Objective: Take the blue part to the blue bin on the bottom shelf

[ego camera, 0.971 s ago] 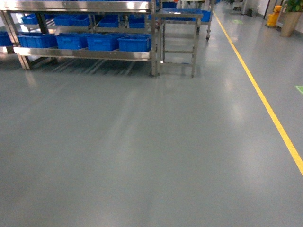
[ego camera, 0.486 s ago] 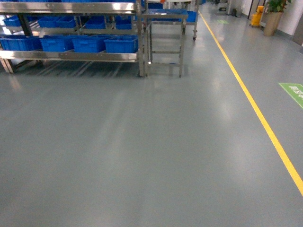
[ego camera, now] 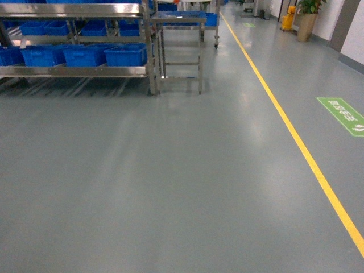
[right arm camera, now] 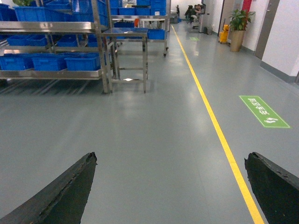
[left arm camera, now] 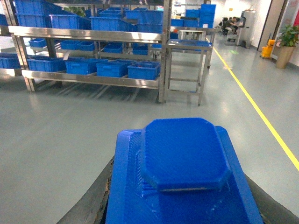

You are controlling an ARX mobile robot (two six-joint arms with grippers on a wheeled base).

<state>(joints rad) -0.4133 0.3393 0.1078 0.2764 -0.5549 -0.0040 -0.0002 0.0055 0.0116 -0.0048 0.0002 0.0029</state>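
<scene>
While left end effector (left arm camera: 182, 205) grips blue part (left arm camera: 182, 154) | right end effector (right arm camera: 170, 186) agape (nothing held) | bin contents indiscernible

The blue part (left arm camera: 183, 161), a bright-blue block with a raised octagonal top, is held between dark gripper fingers (left arm camera: 88, 205) at the bottom edge of the left wrist view. Blue bins (ego camera: 125, 55) are lined along the bottom shelf (ego camera: 74, 71), well apart from it.

Two broad, matte-black tapered fingers of the right claw (right arm camera: 170, 196) rise from the lower corners of the right wrist view, their edges rough and slightly chipped. In the left wrist view, only dark, rubbery black slivers of the left claw (left arm camera: 182, 205) fingers (left arm camera: 91, 200) show.
</scene>
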